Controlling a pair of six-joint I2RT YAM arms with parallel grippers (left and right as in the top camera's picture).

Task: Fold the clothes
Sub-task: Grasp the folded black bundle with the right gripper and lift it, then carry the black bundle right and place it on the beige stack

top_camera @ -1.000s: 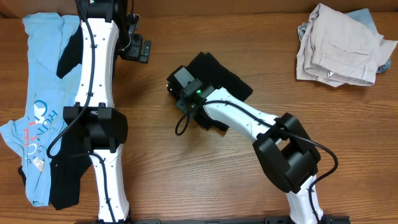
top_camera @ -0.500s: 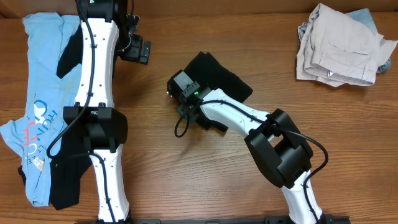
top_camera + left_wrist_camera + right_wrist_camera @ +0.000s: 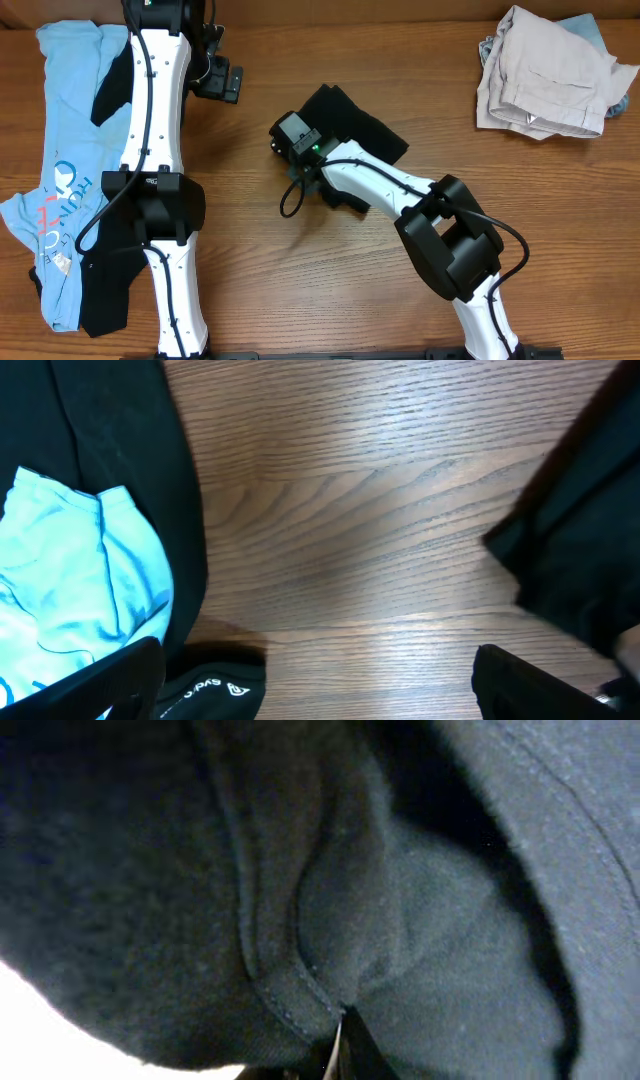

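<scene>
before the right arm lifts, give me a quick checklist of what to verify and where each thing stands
1. Right hand shut on the black garment: ok, fabric is pinched at its fingertips.
2. Left hand open and holding nothing: ok, mostly bare wood shows between its fingers.
3. Black garment lying apart from the light-blue tee and the beige pile: ok.
4. How many layers the right hand has pinched: cannot tell.
5. Which edge of the garment is gripped: cannot tell.

A brown wooden table [image 3: 250, 300] filled the view, its grain running sideways; a pale sheen lay just ahead of the left gripper [image 3: 320, 695].
</scene>
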